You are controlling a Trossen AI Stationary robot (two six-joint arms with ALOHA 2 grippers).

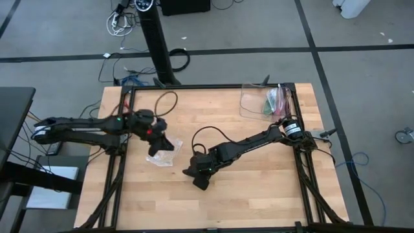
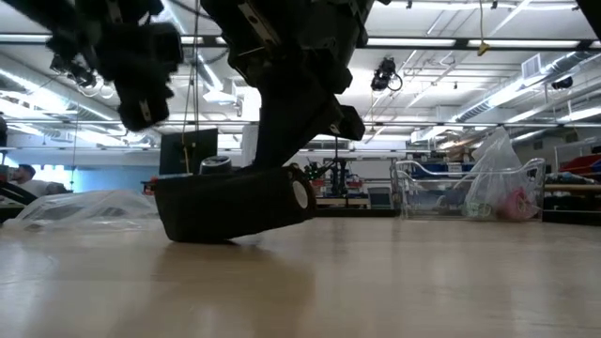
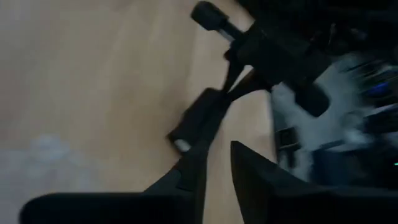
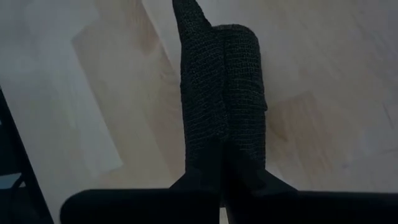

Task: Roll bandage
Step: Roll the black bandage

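Charcoal bandage (image 4: 222, 93) roll sat clamped in right tool (image 1: 202, 176) mid-desk; left tool (image 1: 155, 144) hovered, fingers slightly parted, empty. Loose tail could unwind if released.

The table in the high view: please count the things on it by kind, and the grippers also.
Bandage, rolled, dark: 1
Small clear plastic bag: 1
Clear container with coloured items, at the far right corner: 1
Grippers: 2, left gripper and right gripper
Total: 5
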